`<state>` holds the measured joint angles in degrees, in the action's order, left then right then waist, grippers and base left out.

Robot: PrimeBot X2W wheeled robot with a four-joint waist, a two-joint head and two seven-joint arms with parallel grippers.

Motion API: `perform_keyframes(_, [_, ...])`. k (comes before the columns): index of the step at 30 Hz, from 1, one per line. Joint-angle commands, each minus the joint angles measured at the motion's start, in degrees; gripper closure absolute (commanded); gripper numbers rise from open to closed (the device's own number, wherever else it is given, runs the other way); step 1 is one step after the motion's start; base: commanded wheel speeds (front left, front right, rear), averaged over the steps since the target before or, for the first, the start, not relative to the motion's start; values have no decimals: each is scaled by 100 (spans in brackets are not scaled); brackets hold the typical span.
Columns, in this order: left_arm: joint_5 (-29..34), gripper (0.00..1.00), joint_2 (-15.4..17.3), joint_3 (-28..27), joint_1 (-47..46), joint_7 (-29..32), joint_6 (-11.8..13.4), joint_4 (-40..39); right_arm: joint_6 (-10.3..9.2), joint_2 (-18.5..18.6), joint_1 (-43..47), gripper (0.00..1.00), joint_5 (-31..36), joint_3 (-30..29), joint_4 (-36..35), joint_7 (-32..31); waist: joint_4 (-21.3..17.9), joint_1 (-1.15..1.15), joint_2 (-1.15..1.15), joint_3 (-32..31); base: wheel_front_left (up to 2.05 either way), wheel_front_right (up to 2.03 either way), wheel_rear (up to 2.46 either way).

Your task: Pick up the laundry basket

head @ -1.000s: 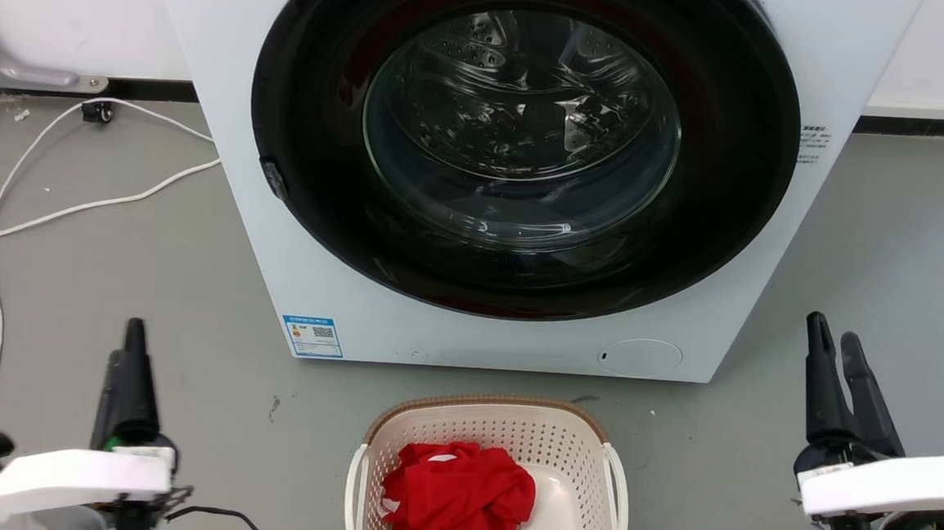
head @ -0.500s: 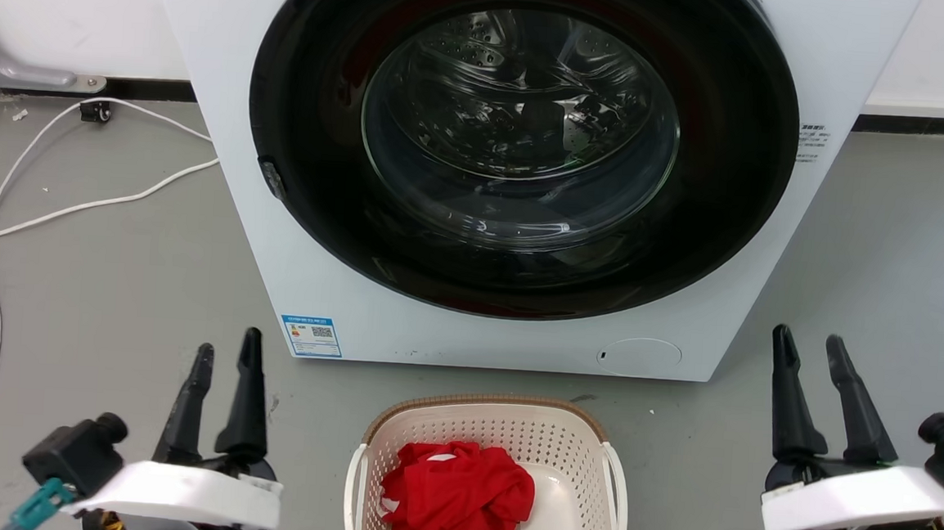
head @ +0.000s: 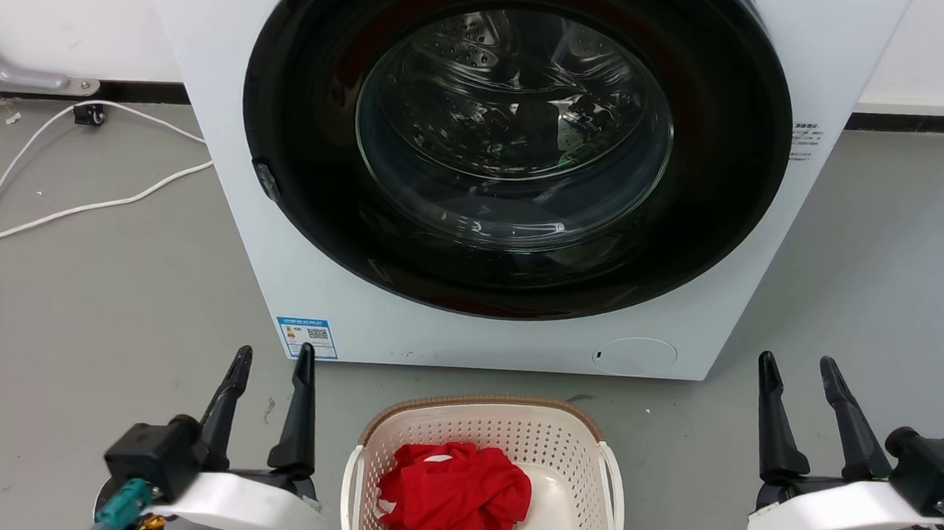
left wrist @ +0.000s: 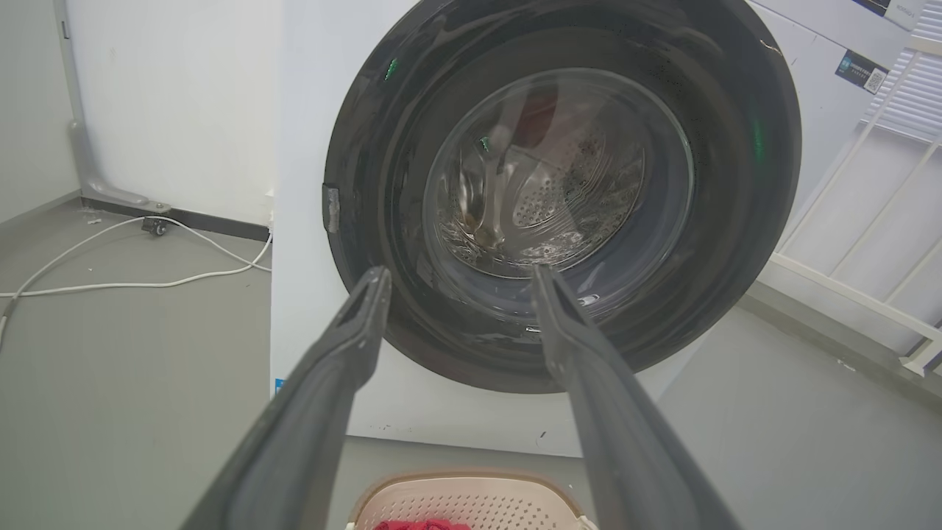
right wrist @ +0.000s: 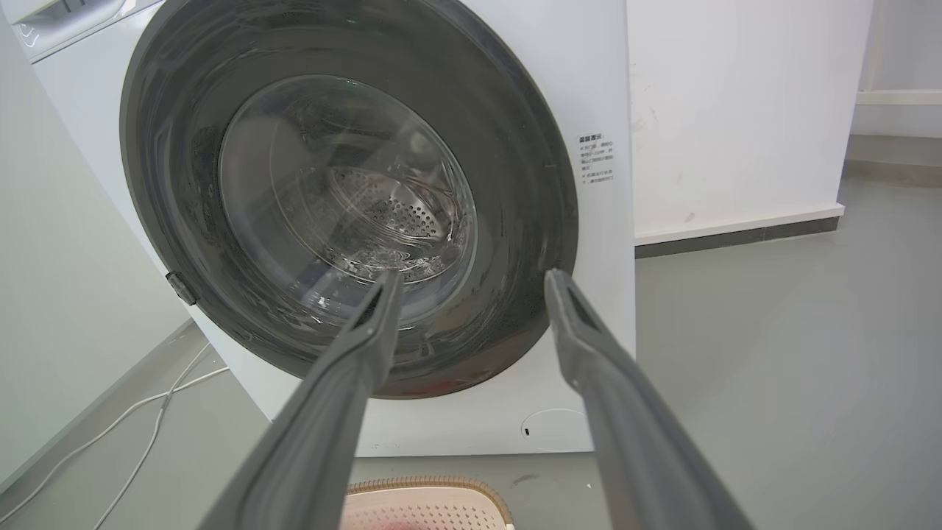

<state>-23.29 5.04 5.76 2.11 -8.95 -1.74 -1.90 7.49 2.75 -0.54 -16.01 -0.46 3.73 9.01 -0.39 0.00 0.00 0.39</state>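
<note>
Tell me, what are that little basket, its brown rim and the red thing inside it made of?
The laundry basket looks like moulded cream plastic: smooth matte walls pierced with regular holes. Its brown rim has a woven look, though it may be plastic too. The red garment looks like soft fabric, lying crumpled in folds.

White washing machine (head: 511, 161), door shut, on grey floor (head: 890, 266); white cable (head: 74, 209) lying left

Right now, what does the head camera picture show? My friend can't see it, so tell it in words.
A cream laundry basket holding a red garment sits on the grey floor before a white front-loading washing machine with its round door shut. The open left gripper and open right gripper flank the basket, touching nothing.
</note>
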Motion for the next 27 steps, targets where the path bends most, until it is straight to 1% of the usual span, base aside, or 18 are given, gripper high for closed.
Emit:
perform_keyframes(1, [244, 0, 118, 147, 21, -70, 110, -69, 0, 18, 6, 0, 200, 3, -64, 62, -7, 0, 0, -1, 0, 0, 0])
perform_keyframes(12, [845, 0, 522, 856, 10, -214, 682, -1, 0, 19, 75, 0, 884, 12, 23, 211, -42, 0, 0, -20, 0, 0, 0])
perform_keyframes(14, [924, 0, 585, 966, 14, -250, 739, 46, 0, 19, 81, 0, 1015, 20, 26, 236, -49, 0, 0, -20, 0, 0, 0])
perform_keyframes(17, [1025, 0, 662, 1119, 6, -282, 760, 163, 0, 19, 88, 0, 1198, 27, 26, 271, -52, 0, 0, -14, 0, 0, 0])
perform_keyframes(24, [1294, 0, 713, 1315, -34, -363, 942, 209, -1, 20, 124, 0, 1637, 53, 14, 360, -41, 0, 0, 2, 0, 0, 0])
perform_keyframes(27, [1237, 0, 644, 1292, 32, -401, 966, 233, -1, 20, 143, 0, 1749, 42, 29, 388, -34, 0, 0, 10, 0, 0, 0])
